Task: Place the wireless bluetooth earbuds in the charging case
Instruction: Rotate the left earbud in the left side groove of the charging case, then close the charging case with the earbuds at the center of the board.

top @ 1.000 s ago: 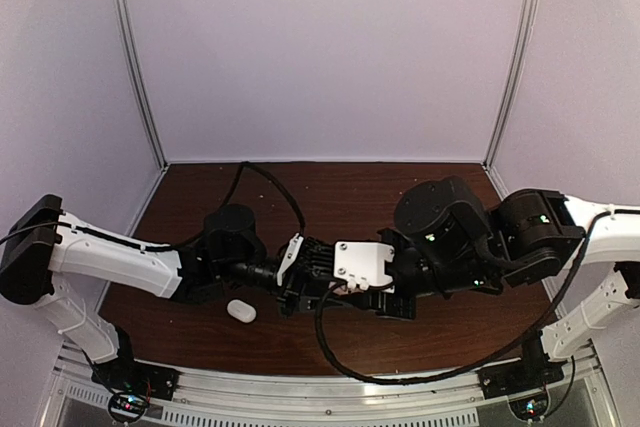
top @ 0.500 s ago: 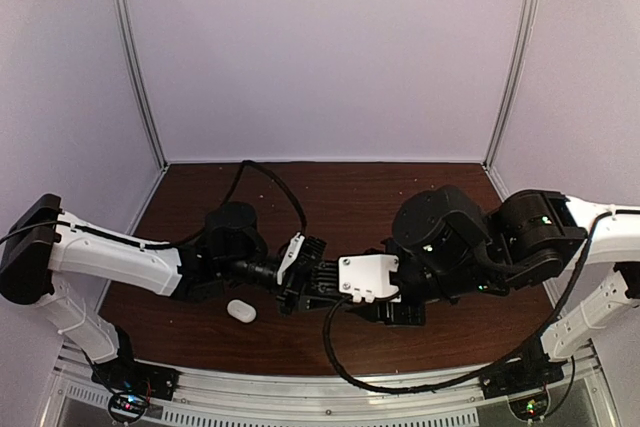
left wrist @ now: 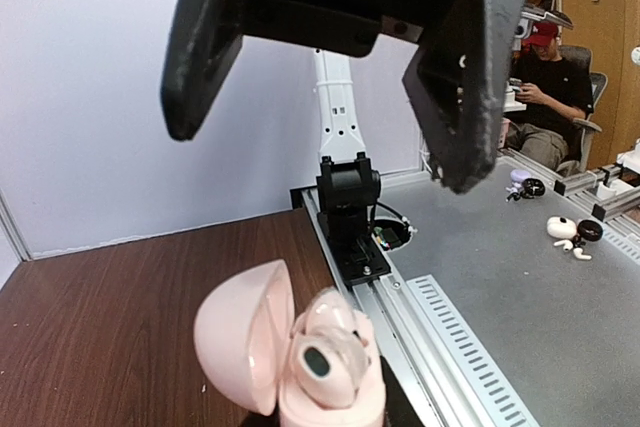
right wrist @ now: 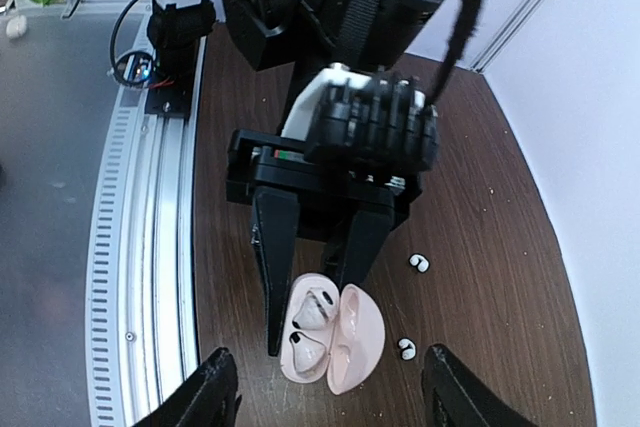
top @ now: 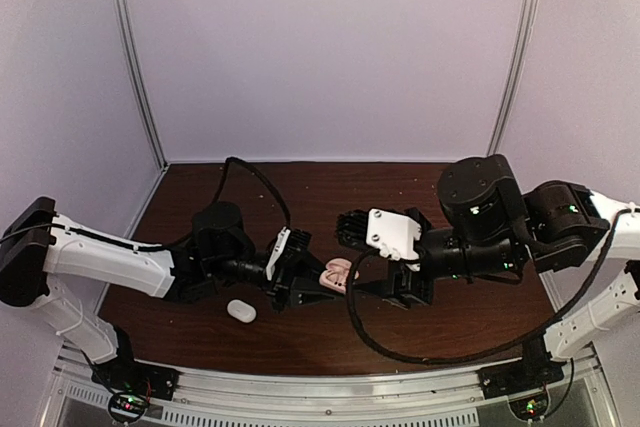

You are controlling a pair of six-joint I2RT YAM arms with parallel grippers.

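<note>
My left gripper [left wrist: 322, 152] is matte black. Low in the right wrist view, the charging case [right wrist: 350, 342] is glossy pale pink, the earbuds [right wrist: 418, 263] right of it white with dark spots, the table [right wrist: 480, 237] dark brown with wood grain.

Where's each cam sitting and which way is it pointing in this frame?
Top external: high behind the robot, looking down at the table; left arm, right arm show.
Left wrist: low, facing the near rail; left fingers, pink charging case.
Right wrist: looking down at left gripper; right fingers.
Shared: all three see the case.
</note>
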